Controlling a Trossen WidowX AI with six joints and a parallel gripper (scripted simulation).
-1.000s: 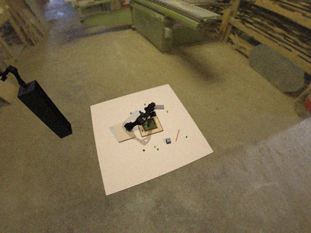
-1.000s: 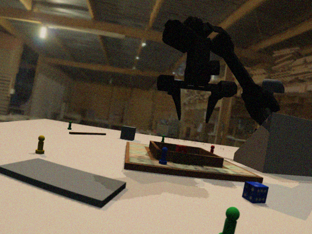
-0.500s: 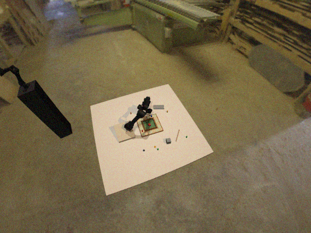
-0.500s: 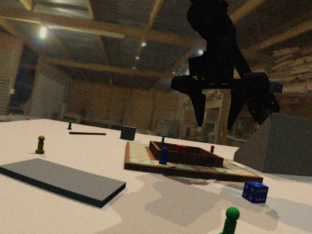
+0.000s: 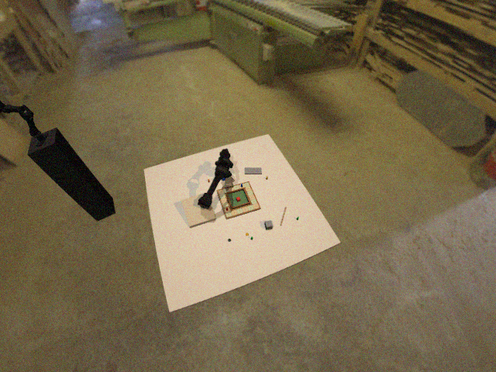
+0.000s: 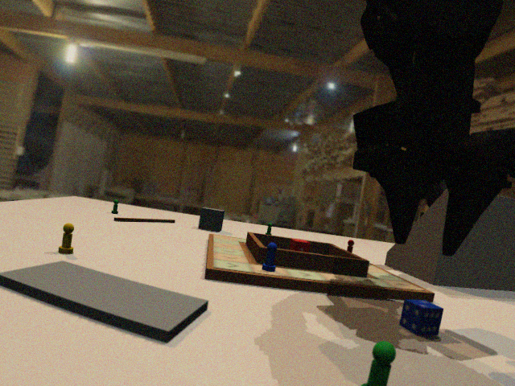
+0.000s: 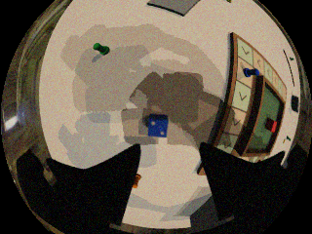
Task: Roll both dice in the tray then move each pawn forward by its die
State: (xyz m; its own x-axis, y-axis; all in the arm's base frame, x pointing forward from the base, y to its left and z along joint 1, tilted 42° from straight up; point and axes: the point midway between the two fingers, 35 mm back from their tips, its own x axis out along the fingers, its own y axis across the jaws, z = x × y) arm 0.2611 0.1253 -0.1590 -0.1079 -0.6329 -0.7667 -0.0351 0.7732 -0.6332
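The blue die lies on the table beside the board. My gripper is open and empty, pointing down above the blue die. The red die lies in the tray at the board's middle; its number is not readable. The blue pawn stands on the board's arrow squares. The red pawn stands on the board's far side in the exterior view.
A green pawn and an orange pawn stand near the blue die. A grey slab and yellow pawn lie beyond the board. A grey box and thin stick are farther off.
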